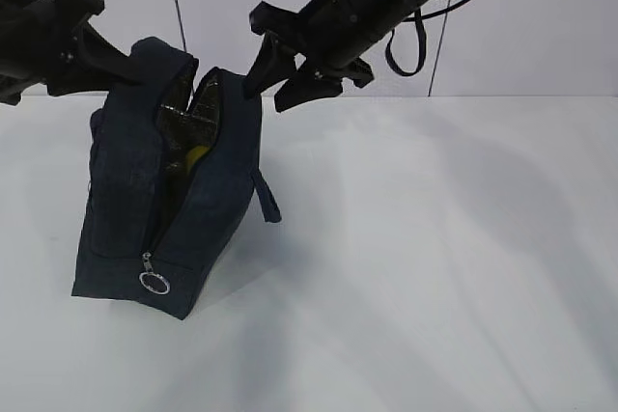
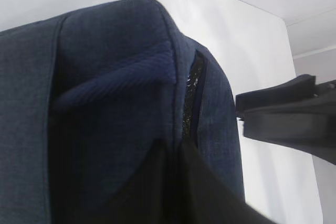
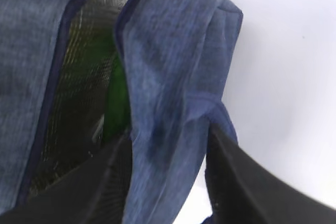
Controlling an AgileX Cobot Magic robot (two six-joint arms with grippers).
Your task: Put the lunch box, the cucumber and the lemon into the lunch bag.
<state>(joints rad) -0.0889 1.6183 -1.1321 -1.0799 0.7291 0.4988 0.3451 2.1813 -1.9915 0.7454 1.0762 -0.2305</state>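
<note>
1. The lunch bag [image 1: 183, 209] stands on the table [image 1: 435, 267], mouth agape. It could tip or fold shut if the left grip slips.
2. The left gripper [image 1: 116, 63] is pinched tight on the bag's left flap.
3. The right gripper [image 3: 168, 182] straddles the right flap, jaws half-wide either side; whether they bite, I cannot tell.
4. Inside the bag: something green, probably the cucumber [image 3: 118, 103], beside that inner jaw, and a glimpse of the yellow lemon [image 1: 195, 155].
</note>
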